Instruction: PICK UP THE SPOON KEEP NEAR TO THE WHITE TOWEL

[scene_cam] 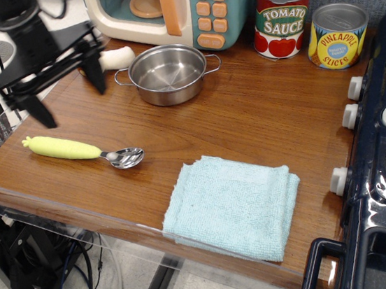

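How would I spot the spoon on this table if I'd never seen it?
Start at the wooden table's front left corner, left of the pale blue towel. The spoon lies flat there, its bowl pointing toward the towel. Nothing else has its thick yellow-green handle and shiny metal bowl.

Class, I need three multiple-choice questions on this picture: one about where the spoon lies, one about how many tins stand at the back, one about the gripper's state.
1. The spoon lies
A. in the pot
B. left of the towel
C. on the stove

2. Tins at the back:
A. one
B. two
C. four

3. The gripper is
A. open, empty
B. shut on the spoon
C. shut on the towel

Answers: 1 B, it lies on bare wood beside the towel. 2 B, tomato sauce and pineapple. 3 A, its fingers are spread above the handle.
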You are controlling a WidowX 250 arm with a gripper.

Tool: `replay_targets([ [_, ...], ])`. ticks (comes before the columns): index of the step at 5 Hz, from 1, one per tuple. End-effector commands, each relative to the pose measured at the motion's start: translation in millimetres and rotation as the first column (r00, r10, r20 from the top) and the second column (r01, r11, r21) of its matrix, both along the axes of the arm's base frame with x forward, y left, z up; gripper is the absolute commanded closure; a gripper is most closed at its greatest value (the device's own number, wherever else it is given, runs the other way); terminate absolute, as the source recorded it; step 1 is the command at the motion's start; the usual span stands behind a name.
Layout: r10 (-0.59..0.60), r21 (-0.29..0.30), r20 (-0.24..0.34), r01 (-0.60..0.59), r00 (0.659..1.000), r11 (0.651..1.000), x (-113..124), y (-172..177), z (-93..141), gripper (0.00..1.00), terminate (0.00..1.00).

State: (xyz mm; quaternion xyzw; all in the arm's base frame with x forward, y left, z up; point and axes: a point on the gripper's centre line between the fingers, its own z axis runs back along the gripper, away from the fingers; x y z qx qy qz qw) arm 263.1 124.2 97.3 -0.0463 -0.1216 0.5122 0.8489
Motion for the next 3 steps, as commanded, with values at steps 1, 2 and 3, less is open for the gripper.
replay_targets([
  [1, 0.298, 0.057, -0.021, -0.296, 0.954, 0.953, 0.4, 55.3, -24.5, 0.00, 0.00],
  [2, 0.362, 0.079, -0.070, -0.356, 0.930, 0.931, -4.6, 63.4, -39.0, 0.00, 0.00],
  [3, 0.387, 0.110, -0.116, -0.375, 0.915, 0.920, -6.8, 62.7, -48.8, 0.00, 0.00],
])
